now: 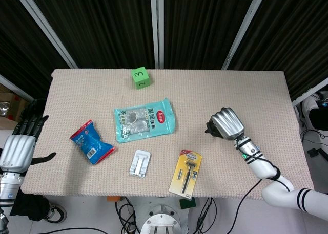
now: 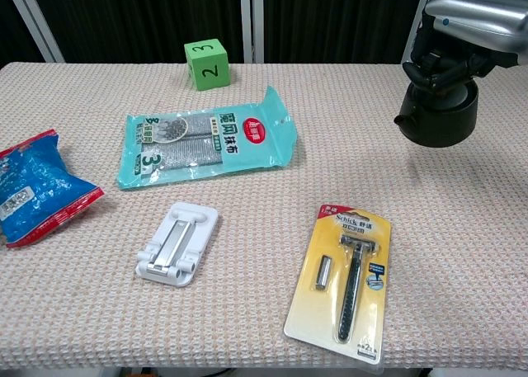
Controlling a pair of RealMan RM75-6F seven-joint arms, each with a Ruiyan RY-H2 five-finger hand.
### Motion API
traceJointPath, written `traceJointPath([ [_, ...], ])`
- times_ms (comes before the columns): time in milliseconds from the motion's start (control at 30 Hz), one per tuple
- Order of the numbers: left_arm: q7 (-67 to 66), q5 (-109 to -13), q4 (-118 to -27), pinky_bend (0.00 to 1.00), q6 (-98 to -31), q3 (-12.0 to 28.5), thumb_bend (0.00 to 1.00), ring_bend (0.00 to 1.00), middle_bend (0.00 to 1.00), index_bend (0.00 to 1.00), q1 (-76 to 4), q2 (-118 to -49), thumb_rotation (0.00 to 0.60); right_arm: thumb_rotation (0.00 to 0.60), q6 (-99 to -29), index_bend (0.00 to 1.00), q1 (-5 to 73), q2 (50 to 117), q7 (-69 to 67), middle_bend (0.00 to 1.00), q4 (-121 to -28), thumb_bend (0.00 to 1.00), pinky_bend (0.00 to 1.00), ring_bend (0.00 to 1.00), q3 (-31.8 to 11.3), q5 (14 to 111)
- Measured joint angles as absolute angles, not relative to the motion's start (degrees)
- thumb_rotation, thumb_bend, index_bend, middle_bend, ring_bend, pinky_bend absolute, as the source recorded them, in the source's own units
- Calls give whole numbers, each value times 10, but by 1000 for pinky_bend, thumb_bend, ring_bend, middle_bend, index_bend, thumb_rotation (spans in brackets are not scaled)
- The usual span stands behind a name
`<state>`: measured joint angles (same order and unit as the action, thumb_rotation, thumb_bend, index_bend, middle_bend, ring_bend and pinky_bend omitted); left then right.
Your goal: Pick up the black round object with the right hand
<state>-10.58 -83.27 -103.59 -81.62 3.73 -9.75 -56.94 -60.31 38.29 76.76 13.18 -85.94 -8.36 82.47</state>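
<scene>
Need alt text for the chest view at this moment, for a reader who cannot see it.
The right hand grips the top of the black round object above the right part of the table. Across the table lie a green cube, teal packet, blue bag, white holder and packaged razor.

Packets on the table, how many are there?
3: a blue snack packet at the left, a teal cloth packet in the middle, and a yellow razor packet at the front. None seems hidden.
</scene>
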Motion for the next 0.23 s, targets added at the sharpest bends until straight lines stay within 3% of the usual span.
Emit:
traceJointPath([
  [233, -106, -834, -1036, 132, -817, 37, 0, 20, 24, 64, -97, -569, 521, 502, -599, 1000, 387, 769, 139, 1000, -857, 618, 661, 1000, -83, 822],
])
